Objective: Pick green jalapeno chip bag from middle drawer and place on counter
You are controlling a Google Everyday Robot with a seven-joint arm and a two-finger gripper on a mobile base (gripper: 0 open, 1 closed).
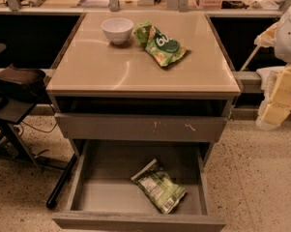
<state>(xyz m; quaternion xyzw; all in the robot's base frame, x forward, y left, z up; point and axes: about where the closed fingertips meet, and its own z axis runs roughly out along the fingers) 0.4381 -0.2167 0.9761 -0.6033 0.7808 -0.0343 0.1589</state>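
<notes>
The green jalapeno chip bag (158, 185) lies crumpled on the floor of the open middle drawer (106, 190), right of centre, with its white barcode panel facing up. The drawer is pulled out toward me, its plain front along the bottom edge. The glossy beige counter (135, 69) tops the cabinet above it. My gripper (279, 98) is at the far right edge of the view, beside the counter's right corner and well above and to the right of the drawer. It is not touching the bag.
On the counter stand a white bowl (117, 30) and another green bag with a round dark logo (160, 43). A scratched drawer front (140, 127) sits shut above the open drawer. A dark stand with cables (14, 86) is at the left. The floor is speckled.
</notes>
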